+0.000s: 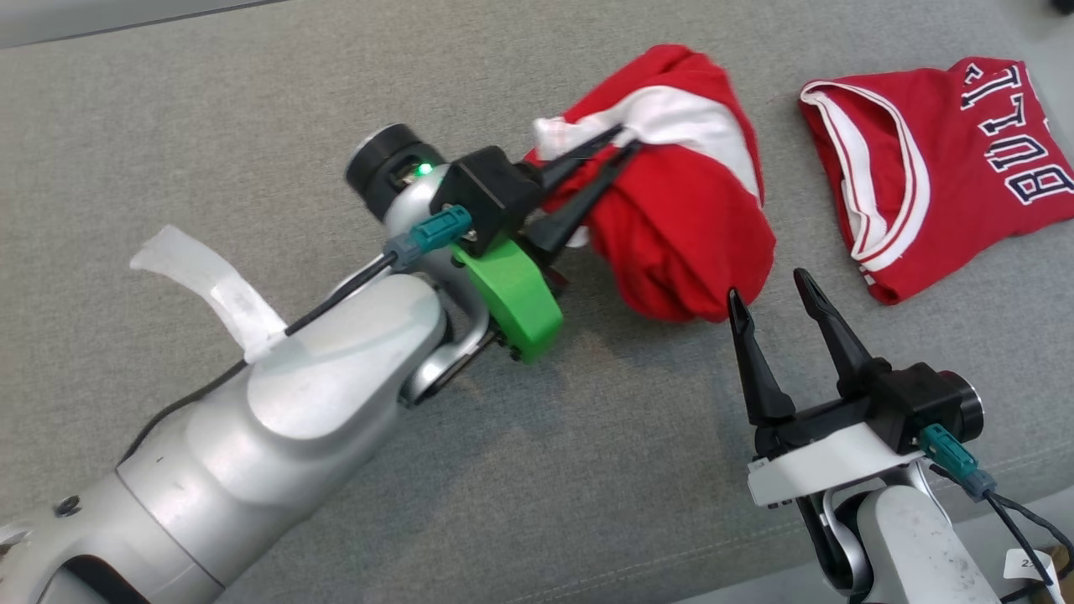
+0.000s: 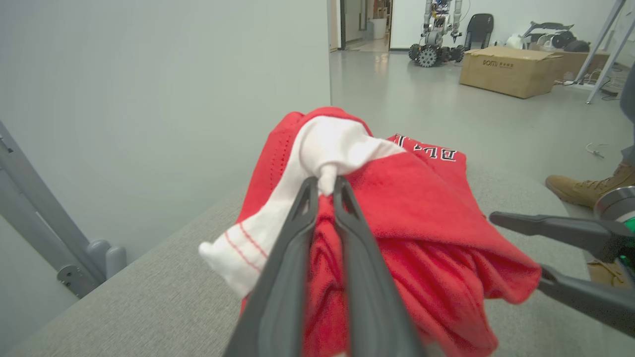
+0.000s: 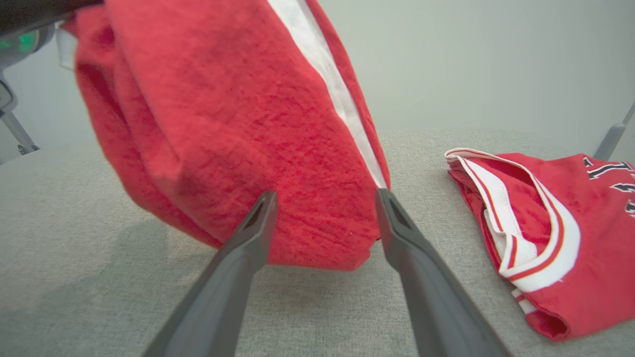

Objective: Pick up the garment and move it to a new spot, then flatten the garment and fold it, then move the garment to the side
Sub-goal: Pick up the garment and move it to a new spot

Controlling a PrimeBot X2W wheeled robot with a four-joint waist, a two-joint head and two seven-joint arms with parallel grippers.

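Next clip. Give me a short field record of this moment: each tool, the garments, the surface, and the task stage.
left tool: shut on the white trim of the red garment
right tool: open, fingers pointing at the garment's lower end, not closed on it
red garment: bunched, hanging from the left tool
second jersey: lies on the surface to the robot's right, apart from the held one
surface: grey fabric
task stage: garment picked up, not yet flattened or folded
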